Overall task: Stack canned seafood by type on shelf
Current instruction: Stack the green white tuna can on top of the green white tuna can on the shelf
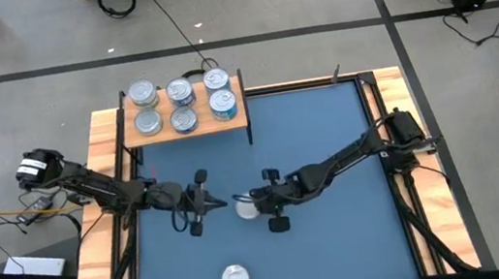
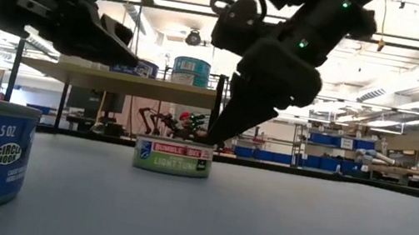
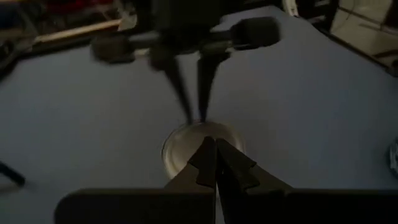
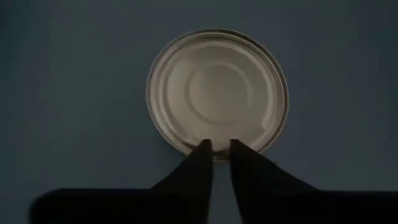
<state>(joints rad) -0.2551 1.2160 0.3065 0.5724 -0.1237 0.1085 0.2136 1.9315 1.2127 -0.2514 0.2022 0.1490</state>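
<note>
One short round tin with a silvery lid and a green-and-red label stands upright near the middle of the blue counter, and it is the piece in hand; its axis runs straight up, lid to the ceiling, label facing the low camera, with no long side to speak of since it is wider than tall. The right hand hangs over it with its two dark fingertips drawn close together, a narrow slit between them, at the near rim of the lid — they look to be pressing on or just above the edge, not around the body, so I cannot call it a grip. The left hand is pinched fully together, holding nothing, just beside the same tin on the other side.

A sealed tin like this should be stiff, dense for its size and slick on the bare metal; the rim bead is the only purchase on top. My judgement is that the sound hold is across the side wall, fingers spread wider than the lid and lowered to mid-height — a pinch at the rim risks tipping or skidding it.

Six more tins sit on the light wooden shelf with thin black legs at the far edge, and another silvery-lidded tin waits at the near edge
</note>
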